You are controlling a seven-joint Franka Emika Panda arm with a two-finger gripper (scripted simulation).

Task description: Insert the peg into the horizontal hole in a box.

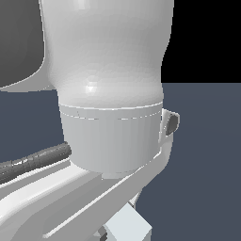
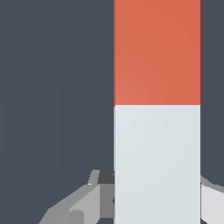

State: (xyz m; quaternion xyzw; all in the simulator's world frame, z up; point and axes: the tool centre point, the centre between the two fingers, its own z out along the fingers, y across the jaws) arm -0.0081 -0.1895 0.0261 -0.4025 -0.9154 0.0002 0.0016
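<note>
In the wrist view the peg (image 2: 156, 109) fills the middle of the picture, a wide bar with a red-orange half (image 2: 156, 52) and a pale grey-white half (image 2: 156, 162), over the dark floor. My gripper (image 2: 157, 192) straddles the white half. One grey finger (image 2: 103, 192) lies against one side of the bar and the other finger (image 2: 212, 194) against the opposite side, so the gripper looks shut on the peg. The box and its hole are out of view in both views.
The exterior view is almost wholly blocked by the white robot arm (image 1: 113, 94) close to the camera, with a dark cable (image 1: 37, 160) at its left. A pale block (image 1: 127, 228) shows at the bottom edge. Dark blue-grey floor (image 1: 207, 164) lies behind.
</note>
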